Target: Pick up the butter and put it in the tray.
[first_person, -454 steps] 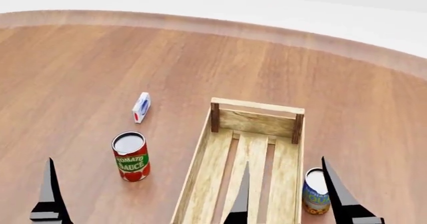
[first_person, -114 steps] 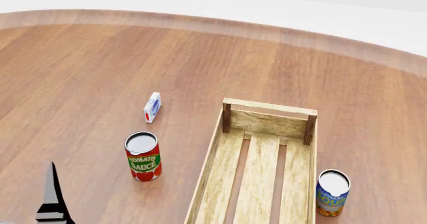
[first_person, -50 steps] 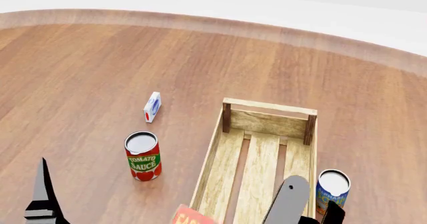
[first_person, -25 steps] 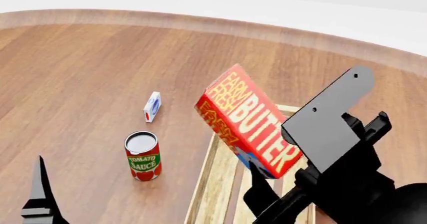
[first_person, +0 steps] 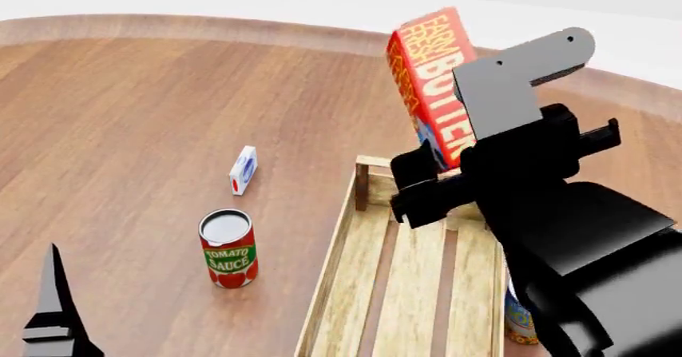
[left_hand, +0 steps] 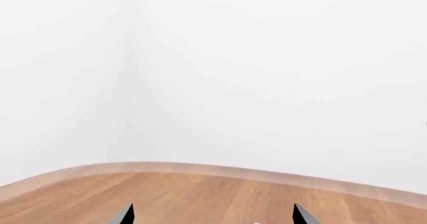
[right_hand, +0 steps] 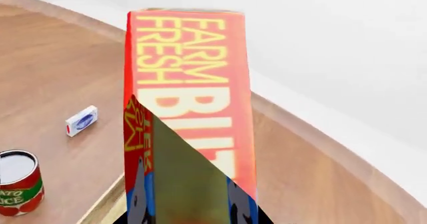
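The butter (first_person: pixel 430 77) is a red-orange carton with pale "FARM FRESH BUTTER" lettering. My right gripper (first_person: pixel 461 129) is shut on it and holds it high and tilted above the far end of the tray (first_person: pixel 332 273), a long pale slatted crate that shows nothing inside. In the right wrist view the butter (right_hand: pixel 193 78) fills the middle, one finger (right_hand: pixel 190 184) lies across its face, and a tray edge (right_hand: pixel 100 209) shows below. My left gripper (left_hand: pixel 211 220) is open and empty, low at the near left; one of its fingertips (first_person: pixel 49 309) shows in the head view.
A tomato sauce can (first_person: pixel 229 249) stands left of the tray and also shows in the right wrist view (right_hand: pixel 17 184). A small white-blue-red carton (first_person: pixel 243 170) lies farther back. A soup can (first_person: pixel 519 325) right of the tray is mostly hidden by my right arm. The curved table edge (first_person: pixel 213 29) runs behind.
My right gripper has come up from the bottom of the view with the butter, lifting it up and away over the tray's far end. The left arm has barely moved.
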